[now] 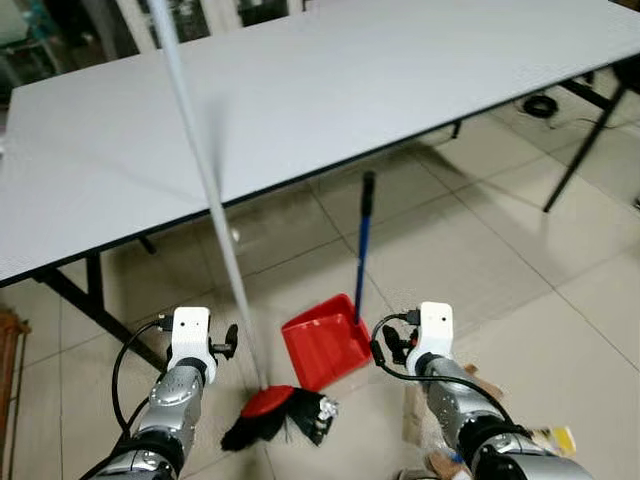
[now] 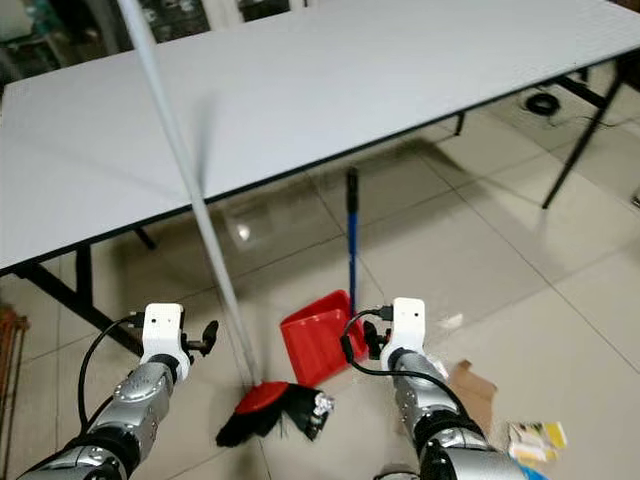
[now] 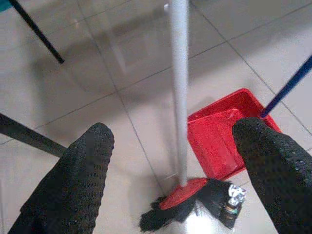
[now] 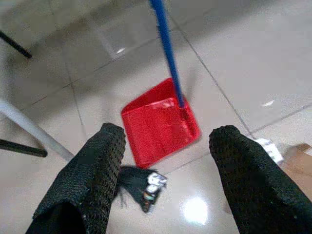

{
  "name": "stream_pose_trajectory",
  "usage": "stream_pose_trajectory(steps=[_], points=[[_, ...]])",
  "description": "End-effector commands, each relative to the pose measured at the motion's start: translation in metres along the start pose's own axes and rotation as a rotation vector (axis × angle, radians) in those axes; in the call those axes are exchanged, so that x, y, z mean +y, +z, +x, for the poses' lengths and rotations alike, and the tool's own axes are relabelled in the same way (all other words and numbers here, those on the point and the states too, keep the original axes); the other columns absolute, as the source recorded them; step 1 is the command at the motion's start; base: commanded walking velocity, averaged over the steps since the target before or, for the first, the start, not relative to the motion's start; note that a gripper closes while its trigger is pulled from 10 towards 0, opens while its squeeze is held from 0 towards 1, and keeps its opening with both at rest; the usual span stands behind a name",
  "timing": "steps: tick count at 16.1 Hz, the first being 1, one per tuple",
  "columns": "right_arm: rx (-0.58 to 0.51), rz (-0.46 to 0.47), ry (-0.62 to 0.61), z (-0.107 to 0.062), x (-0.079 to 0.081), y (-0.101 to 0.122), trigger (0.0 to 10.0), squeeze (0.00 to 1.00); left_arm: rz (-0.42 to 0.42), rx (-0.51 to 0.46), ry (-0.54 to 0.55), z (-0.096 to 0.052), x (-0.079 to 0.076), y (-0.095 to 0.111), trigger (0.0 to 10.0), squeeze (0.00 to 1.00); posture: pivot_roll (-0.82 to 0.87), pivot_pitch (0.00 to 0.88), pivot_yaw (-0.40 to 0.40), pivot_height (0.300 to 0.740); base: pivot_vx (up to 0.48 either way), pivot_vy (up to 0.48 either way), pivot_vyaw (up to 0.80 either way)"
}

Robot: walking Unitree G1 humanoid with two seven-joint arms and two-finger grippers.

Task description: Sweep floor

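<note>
Gleaming tiled floor (image 1: 470, 250) under table (image 1: 300, 90)

Broom (image 2: 262, 398) leaning on grey table (image 2: 300, 90) — bristles beside red dustpan (image 2: 318, 348), cardboard scrap (image 2: 468, 382) on tiles

Even, bright indoor light falls from overhead, and the glossy pale floor tiles (image 1: 500, 250) mirror it as soft white patches under the edge of the long grey tabletop (image 1: 330, 90). In the right wrist view a round glare spot sits on the tile between the two black textured fingers (image 4: 83, 190). The table throws a faint, diffuse shadow. The thin silver broom pole (image 1: 205, 180) looks smeared and wide toward its top in both eye views. The left wrist's near fingers (image 3: 68, 185) are soft, and the red plastic dustpan (image 4: 158, 122) is slightly blurred.
</note>
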State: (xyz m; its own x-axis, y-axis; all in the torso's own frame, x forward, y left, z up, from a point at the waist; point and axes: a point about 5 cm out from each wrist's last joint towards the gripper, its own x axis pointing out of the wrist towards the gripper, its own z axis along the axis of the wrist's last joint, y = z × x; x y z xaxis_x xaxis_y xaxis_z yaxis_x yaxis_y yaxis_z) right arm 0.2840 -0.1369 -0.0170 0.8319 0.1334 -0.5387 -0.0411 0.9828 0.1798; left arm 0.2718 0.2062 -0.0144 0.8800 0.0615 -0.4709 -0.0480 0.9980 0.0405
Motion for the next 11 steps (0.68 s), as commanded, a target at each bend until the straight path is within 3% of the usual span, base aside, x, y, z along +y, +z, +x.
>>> stream_pose_trajectory(steps=[1, 10, 11], points=[[-0.001, 0.0, -0.007, -0.0011, -0.0025, -0.0017, 10.0, 0.0, 0.002, 0.013, 0.008, -0.0001, 0.0022, -0.0012, 10.0, 0.0, -0.15, 0.083, 0.129, 0.74, 0.382, 0.0, 0.0], [0.001, 0.002, -0.009, -0.0018, -0.0031, -0.0034, 10.0, 0.0, 0.006, 0.019, 0.008, -0.0006, 0.0012, -0.0029, 10.0, 0.0, -0.16, 0.087, 0.128, 0.74, 0.362, 0.0, 0.0], [0.0, 0.002, -0.01, -0.0017, -0.0036, -0.003, 10.0, 0.0, 0.006, 0.023, 0.006, -0.0008, 0.0009, -0.0038, 10.0, 0.0, -0.16, 0.088, 0.127, 0.74, 0.0, 0.0, 0.0]])
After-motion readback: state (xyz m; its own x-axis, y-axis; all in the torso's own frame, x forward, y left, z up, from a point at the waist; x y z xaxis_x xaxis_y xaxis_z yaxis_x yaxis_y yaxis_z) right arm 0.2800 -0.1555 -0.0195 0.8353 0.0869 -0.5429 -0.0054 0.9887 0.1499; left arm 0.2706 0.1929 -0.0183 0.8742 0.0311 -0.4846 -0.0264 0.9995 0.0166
